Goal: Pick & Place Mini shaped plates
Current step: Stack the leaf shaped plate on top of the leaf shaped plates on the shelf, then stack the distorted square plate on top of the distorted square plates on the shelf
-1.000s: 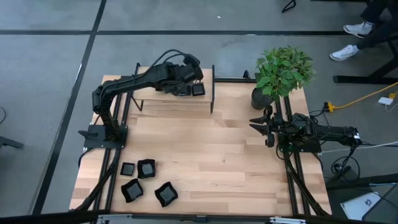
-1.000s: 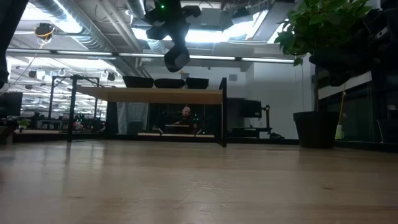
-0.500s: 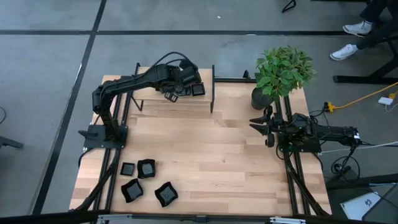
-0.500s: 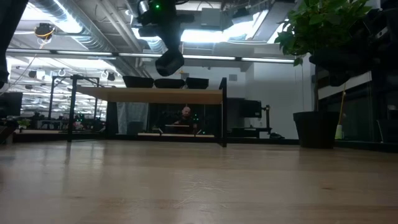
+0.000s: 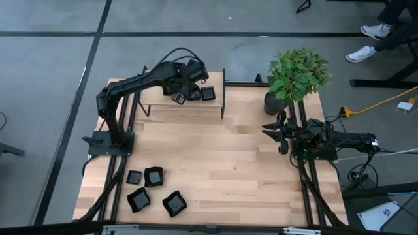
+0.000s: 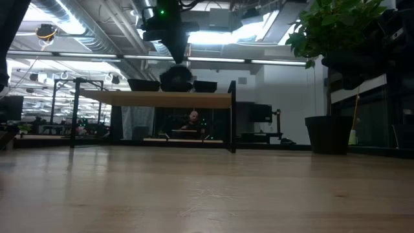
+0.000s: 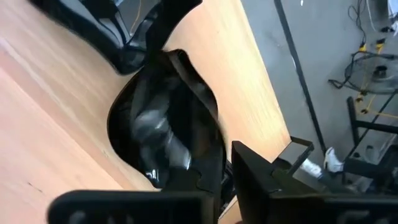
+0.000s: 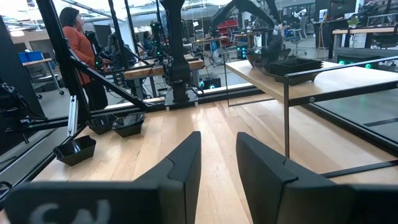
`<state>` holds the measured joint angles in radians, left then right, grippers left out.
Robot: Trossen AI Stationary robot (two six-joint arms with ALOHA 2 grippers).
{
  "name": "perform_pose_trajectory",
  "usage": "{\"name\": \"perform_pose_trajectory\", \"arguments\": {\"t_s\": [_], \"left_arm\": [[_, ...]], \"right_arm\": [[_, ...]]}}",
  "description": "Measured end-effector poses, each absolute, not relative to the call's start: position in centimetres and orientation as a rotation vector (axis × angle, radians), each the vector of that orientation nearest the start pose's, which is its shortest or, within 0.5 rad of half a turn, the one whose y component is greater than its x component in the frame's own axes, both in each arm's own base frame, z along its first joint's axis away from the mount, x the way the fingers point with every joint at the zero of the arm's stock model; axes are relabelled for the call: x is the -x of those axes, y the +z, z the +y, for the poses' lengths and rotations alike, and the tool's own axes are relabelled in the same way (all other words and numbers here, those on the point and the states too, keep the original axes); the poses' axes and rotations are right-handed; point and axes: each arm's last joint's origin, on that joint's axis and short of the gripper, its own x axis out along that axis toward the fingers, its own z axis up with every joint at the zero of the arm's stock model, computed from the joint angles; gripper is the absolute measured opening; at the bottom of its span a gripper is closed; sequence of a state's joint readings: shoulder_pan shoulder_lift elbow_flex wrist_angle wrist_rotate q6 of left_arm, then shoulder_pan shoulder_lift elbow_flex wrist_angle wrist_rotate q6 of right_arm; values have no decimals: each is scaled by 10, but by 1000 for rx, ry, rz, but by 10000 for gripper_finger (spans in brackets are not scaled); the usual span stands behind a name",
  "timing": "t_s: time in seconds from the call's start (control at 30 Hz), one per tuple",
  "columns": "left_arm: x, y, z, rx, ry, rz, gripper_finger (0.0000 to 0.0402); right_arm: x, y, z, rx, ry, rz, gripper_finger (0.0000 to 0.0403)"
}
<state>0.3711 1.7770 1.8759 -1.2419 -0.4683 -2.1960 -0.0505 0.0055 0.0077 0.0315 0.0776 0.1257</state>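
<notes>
1. The left tool (image 5: pixel 177 96) hangs over the raised wooden shelf (image 5: pixel 157 98) at the far side of the tabletop (image 5: pixel 222 163), pinching a mini black plate (image 7: pixel 165 134) by its rim; the left wrist view shows the dish clamped between the dark fingers (image 7: pixel 261 180).
2. From table height, that held plate (image 6: pixel 176 79) sits just above a middle plate on the shelf board (image 6: pixel 155 98), between two plates already resting there, one (image 6: pixel 143 85) on one side and one (image 6: pixel 205 85) on the other.
3. From above, a square plate (image 5: pixel 208 94) lies on the shelf just beside the tool, toward the shelf's right post. I cannot tell whether the held dish already touches the plate below it.
4. The relation that matters: another plate on the shelf lies straight below the carried plate, so the coming move is, I judge, a short lowering and a letting-go, with the neighbouring plates close on both sides.
5. Four more plates wait at the near left corner of the tabletop: a small square one (image 5: pixel 134 177), another (image 5: pixel 153 176) beside it, and two (image 5: pixel 138 199) (image 5: pixel 174 203) nearer the edge. The left arm is much nearer to them.
6. The right tool (image 5: pixel 273 130) waits at the right side below the potted plant (image 5: pixel 297 75), its fingers (image 8: pixel 180 168) spread and holding nothing.
</notes>
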Motion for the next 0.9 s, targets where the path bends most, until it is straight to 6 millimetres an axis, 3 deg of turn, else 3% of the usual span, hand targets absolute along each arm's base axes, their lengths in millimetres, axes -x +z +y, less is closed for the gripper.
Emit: {"name": "perform_pose_trajectory", "arguments": {"t_s": [0.63,0.9], "left_arm": [[-325,360,135,1714,1606,-94,186],[-328,361,126,1578,1550,53,214]], "right_arm": [[-97,169,-7,-126,-125,-42,103],[-97,169,-7,-126,-125,-42,103]]}}
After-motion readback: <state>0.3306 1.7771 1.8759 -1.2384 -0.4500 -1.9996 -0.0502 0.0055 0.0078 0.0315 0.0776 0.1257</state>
